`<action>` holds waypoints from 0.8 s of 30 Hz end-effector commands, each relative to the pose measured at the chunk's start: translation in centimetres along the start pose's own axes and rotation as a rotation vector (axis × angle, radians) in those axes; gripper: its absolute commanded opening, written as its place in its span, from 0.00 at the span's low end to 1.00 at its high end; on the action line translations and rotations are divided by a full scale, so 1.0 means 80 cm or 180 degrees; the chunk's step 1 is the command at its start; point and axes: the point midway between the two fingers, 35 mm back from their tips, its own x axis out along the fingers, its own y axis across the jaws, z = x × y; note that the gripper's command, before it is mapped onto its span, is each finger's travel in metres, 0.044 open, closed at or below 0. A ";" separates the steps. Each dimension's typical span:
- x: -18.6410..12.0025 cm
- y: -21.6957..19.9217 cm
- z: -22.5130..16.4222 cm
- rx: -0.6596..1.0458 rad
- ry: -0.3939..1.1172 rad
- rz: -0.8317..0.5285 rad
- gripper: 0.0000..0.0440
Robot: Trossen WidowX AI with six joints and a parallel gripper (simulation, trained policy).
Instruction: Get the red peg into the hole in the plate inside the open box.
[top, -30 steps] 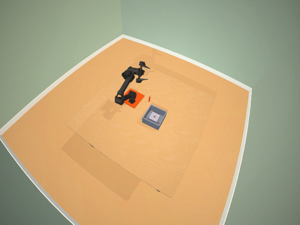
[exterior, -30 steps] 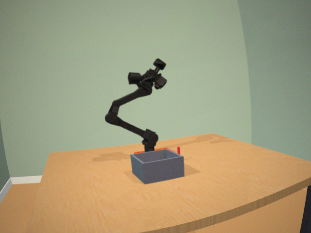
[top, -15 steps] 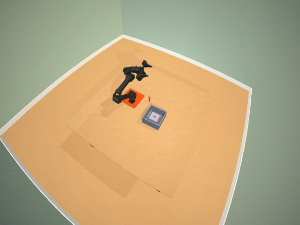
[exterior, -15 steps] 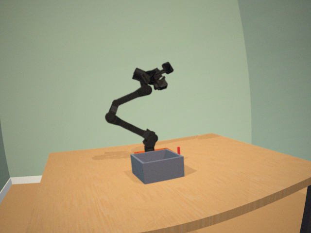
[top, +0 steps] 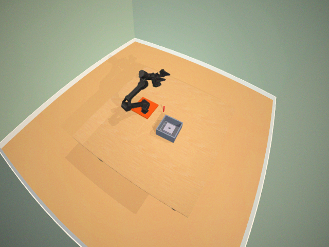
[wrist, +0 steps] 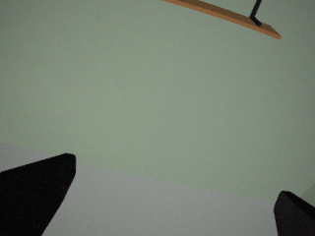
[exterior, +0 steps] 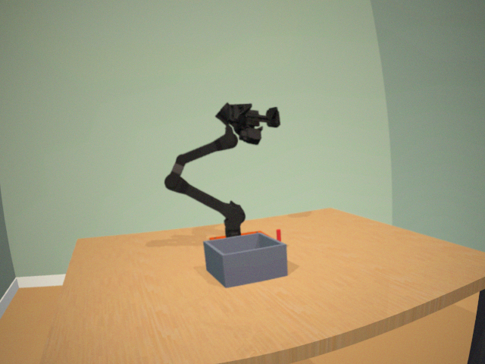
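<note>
Our claw: released, spread wide, raised high above the table | our red peg: upright on the table, outside the open box, near it | our plate: at the box's bottom, its hole unfilled

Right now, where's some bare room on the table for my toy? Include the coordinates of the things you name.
There's room on the table (top: pixel 196 164) (exterior: pixel 352 282) in front of the open box (top: pixel 164 138) (exterior: pixel 256 270). It's crowded behind the box, where the red peg (top: pixel 163 108) (exterior: pixel 279 235) and orange mat (top: pixel 151 111) (exterior: pixel 214 238) sit close.
</note>
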 end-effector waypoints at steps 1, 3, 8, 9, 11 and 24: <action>0.004 -0.009 0.005 -0.0323 -0.0006 -0.0054 1.00; 0.006 -0.015 0.010 -0.0539 -0.0017 -0.0096 1.00; 0.011 -0.029 0.024 -0.1076 -0.0065 -0.0214 1.00; 0.012 -0.032 0.027 -0.1182 -0.0077 -0.0241 1.00; 0.014 -0.037 0.034 -0.1393 -0.0106 -0.0297 1.00; 0.023 -0.067 0.094 -0.2703 -0.0394 -0.0790 1.00</action>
